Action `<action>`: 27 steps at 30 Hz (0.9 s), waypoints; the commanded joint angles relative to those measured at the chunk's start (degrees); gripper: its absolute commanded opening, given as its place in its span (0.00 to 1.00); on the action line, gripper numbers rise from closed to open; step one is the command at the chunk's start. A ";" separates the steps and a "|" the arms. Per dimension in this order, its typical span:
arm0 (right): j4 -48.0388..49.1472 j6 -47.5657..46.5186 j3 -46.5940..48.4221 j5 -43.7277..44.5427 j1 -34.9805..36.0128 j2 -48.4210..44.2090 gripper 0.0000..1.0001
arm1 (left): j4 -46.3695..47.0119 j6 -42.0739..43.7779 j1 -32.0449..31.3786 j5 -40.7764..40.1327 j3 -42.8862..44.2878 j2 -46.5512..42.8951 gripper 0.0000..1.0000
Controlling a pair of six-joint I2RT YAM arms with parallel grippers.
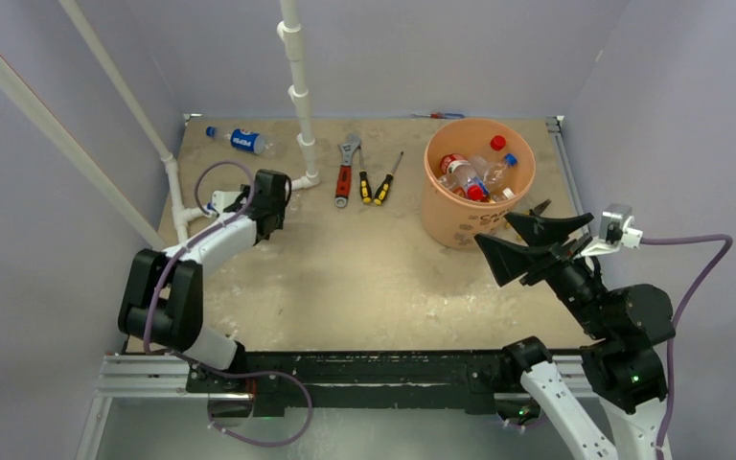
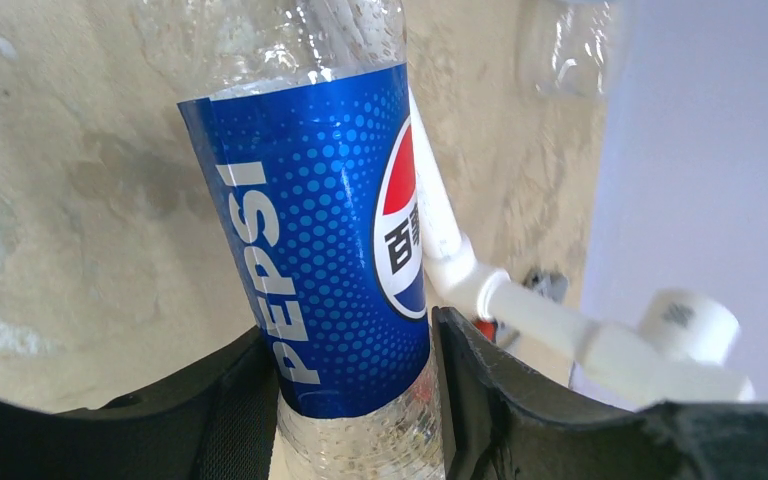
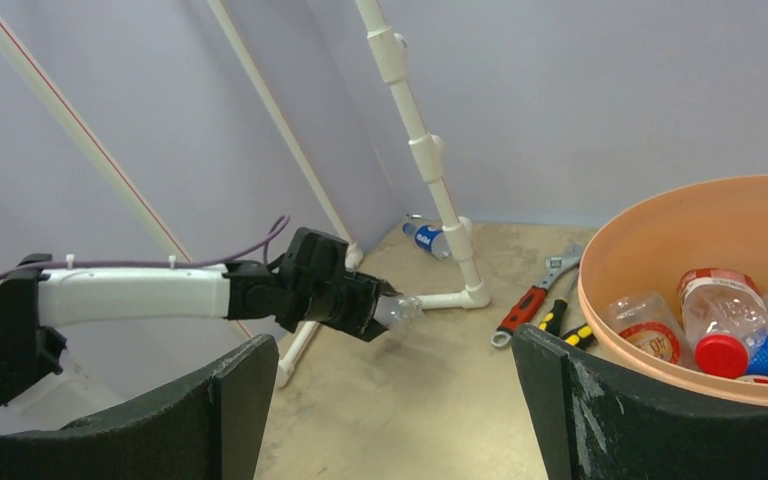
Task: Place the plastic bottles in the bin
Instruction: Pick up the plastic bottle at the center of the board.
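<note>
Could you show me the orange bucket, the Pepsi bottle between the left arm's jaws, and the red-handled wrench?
orange bucket point(image 1: 450, 225), top view, outer side wall.
Pepsi bottle point(image 2: 330, 250), left wrist view, blue label.
red-handled wrench point(image 1: 344, 184), top view, red handle.

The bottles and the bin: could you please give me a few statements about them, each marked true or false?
1. The left gripper is closed on a Pepsi bottle. True.
2. The right gripper holds a bottle. False: it is open and empty.
3. The bin is empty. False: several bottles lie in it.
4. A second Pepsi bottle lies on the table near its far left corner. True.
</note>
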 commanded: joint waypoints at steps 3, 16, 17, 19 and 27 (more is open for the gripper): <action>1.74 -0.90 1.84 1.74 0.19 -0.68 0.91 | 0.20 6.62 -2.39 6.72 -4.10 -6.97 0.34; 7.67 2.11 -6.02 -0.39 0.20 -2.53 0.91 | 12.50 29.40 -14.43 17.41 -12.68 -21.90 0.20; 7.99 2.27 -6.48 -1.07 0.20 -2.21 0.91 | 14.71 31.67 -15.31 18.81 -13.90 -23.55 0.21; 8.80 2.60 -7.20 -3.50 0.20 -1.24 0.91 | 17.64 36.31 -17.16 21.73 -15.51 -26.34 0.25; 18.65 8.07 -11.77 -18.08 0.24 5.84 0.91 | 25.70 54.51 -22.97 38.36 -21.30 -37.04 0.33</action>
